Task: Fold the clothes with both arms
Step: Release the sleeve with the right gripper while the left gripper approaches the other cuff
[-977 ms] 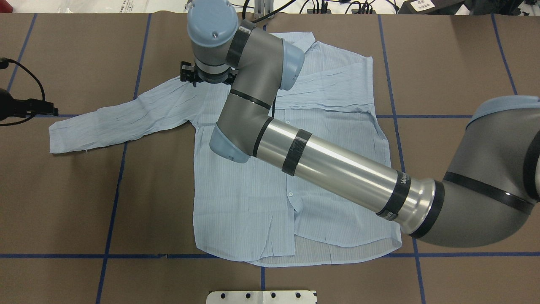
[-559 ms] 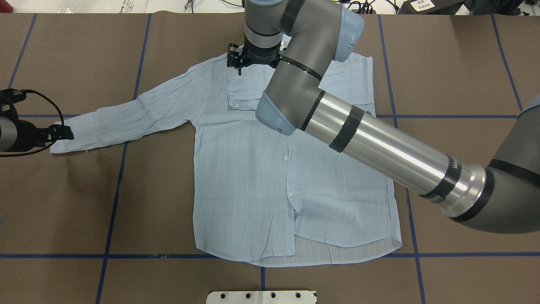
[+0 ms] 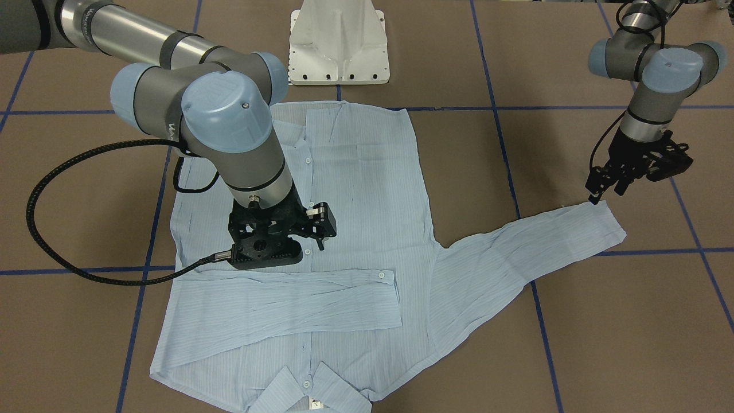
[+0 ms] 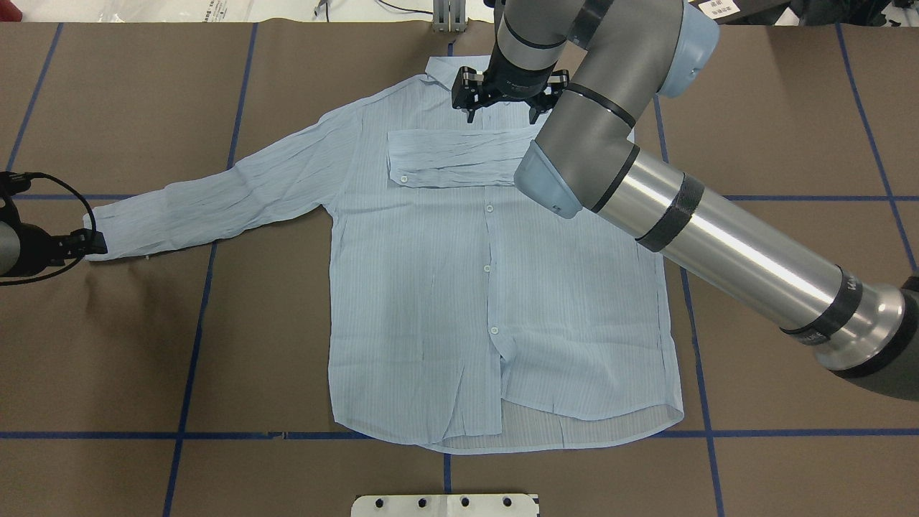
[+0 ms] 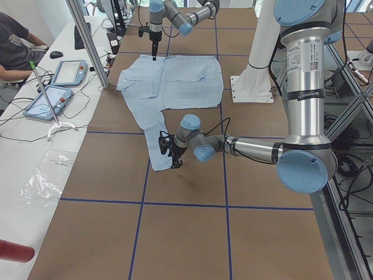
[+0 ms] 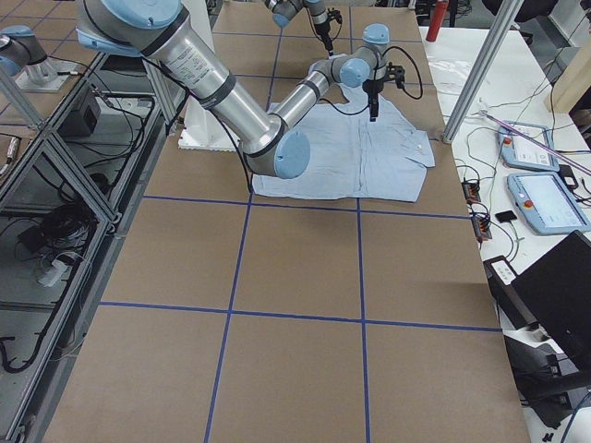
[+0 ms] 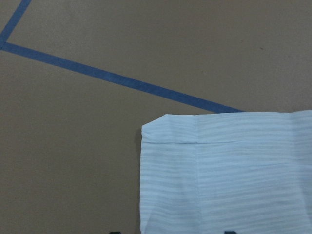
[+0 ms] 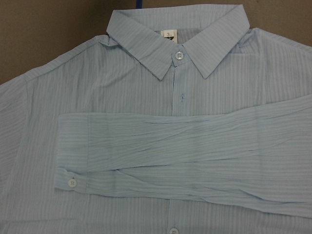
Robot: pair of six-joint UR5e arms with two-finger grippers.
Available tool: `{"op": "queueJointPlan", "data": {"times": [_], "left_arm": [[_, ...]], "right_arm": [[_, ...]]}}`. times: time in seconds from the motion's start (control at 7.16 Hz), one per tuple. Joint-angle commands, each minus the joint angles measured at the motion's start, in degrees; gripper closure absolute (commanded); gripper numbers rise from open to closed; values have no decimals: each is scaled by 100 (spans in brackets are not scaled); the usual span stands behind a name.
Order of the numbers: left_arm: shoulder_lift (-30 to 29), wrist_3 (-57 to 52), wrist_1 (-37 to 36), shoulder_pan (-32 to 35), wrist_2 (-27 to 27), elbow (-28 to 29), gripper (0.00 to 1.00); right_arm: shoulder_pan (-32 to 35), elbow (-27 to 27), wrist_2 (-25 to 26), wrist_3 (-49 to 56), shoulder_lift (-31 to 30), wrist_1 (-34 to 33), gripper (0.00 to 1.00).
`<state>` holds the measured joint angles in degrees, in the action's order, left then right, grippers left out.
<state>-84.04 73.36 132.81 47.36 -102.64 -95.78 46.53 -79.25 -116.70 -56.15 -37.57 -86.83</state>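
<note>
Left gripper (image 3: 596,192) is parked low at the cuff (image 7: 219,170) of the spread sleeve (image 4: 215,194). In the wrist view two fingertips (image 7: 230,232) are just seen well apart at the frame bottom, so it is read as apart with nothing clamped; contact with the cloth can't be confirmed. Right gripper (image 4: 502,100) is hung over the upper chest near the collar (image 8: 175,36), fingers spread, nothing held. Shirt (image 4: 431,301) is laid flat on the table (image 4: 108,359), front up and buttoned, collar away from the robot, with the other sleeve (image 4: 452,159) folded across the chest. Fabric is judged thin, light and limp: it'll drape and drag, and no shape will be kept. Hold is best taken at the cuff, where the doubled hem gives some thickness; a single-layer pinch is likely to slip.
</note>
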Motion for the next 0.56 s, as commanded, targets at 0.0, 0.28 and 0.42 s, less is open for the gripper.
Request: {"op": "queueJointPlan", "data": {"times": [0.0, 0.28, 0.42], "left_arm": [[2, 11, -35, -51, 85, 33, 35], [-42, 20, -36, -87, 130, 50, 37], [-51, 20, -44, -87, 130, 59, 37]], "right_arm": [[5, -11, 6, 16, -48, -1, 0], [-4, 6, 33, 16, -57, 8, 0], [-4, 24, 42, 16, -57, 17, 0]]}}
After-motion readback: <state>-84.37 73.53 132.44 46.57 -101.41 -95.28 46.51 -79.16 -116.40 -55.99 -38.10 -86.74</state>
